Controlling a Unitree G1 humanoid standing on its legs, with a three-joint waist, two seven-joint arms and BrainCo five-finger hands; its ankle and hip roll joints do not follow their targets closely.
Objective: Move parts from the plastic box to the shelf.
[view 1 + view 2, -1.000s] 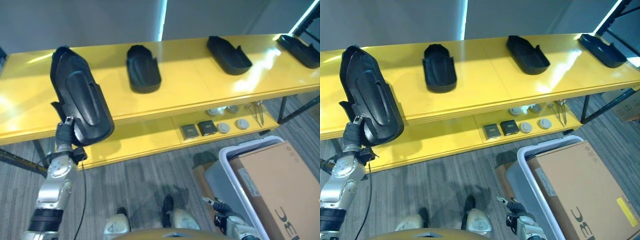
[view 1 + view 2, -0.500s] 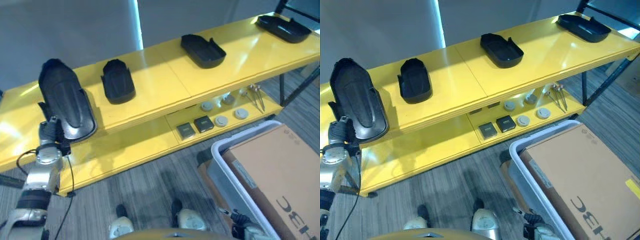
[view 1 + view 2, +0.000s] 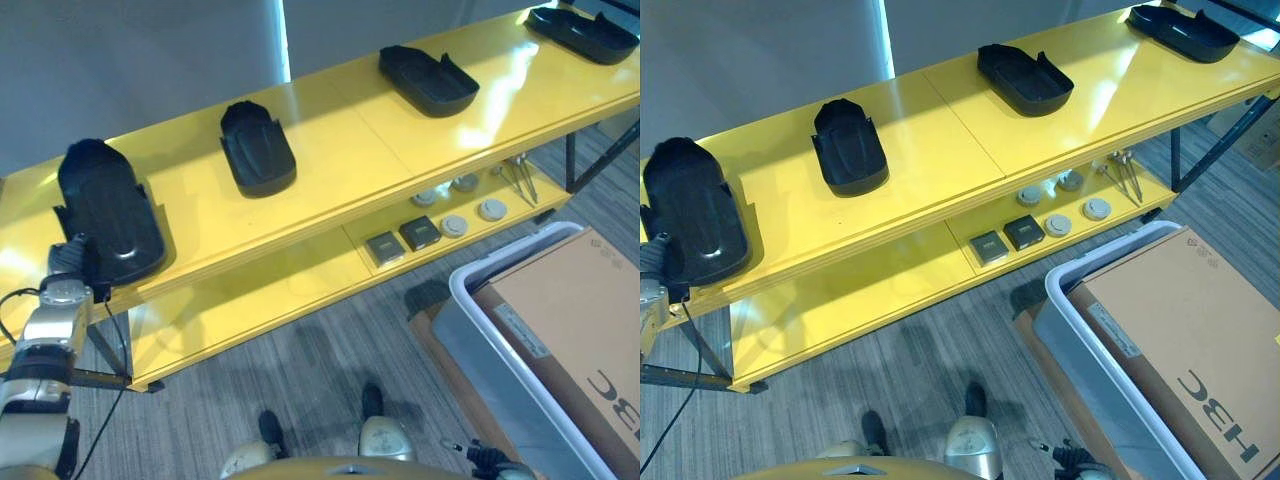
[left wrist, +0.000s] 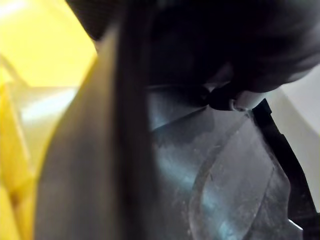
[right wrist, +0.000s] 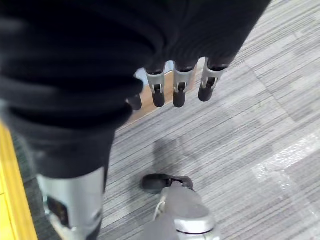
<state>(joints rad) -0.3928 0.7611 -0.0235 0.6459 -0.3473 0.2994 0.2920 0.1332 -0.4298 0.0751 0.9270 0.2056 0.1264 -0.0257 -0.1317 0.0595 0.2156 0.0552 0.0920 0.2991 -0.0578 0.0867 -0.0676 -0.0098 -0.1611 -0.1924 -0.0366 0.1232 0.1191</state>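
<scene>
Holding a black part (image 3: pixel 105 215) at its near end, the left hand (image 3: pixel 72 268) sat at the far-left front edge of the yellow shelf (image 3: pixel 340 150), fingers hidden behind the part so I could not tell the grip for sure from the head views; in the left wrist view the part (image 4: pixel 220 170) filled the space right against the hand, dark fingers pressed to it, so it read as clasped. That part was held just above the top board, hollow side up, near the left end. Three more black parts lay on the same board, well apart: one left of centre (image 3: pixel 258 148), one right of centre (image 3: pixel 428 80), one at the far right end (image 3: pixel 585 22). Lower shelf board (image 3: pixel 250 290) carried two small dark square pieces (image 3: pixel 402 240) side by side, round pale discs (image 3: pixel 455 225) beside them and a metal tool (image 3: pixel 522 178). Plastic box (image 3: pixel 500 370) stood on the floor at lower right with a cardboard carton (image 3: pixel 575 320) inside it. Right hand (image 5: pixel 170 90) hung low over the grey floor (image 5: pixel 240 150), fingers straight and loose, holding nothing
</scene>
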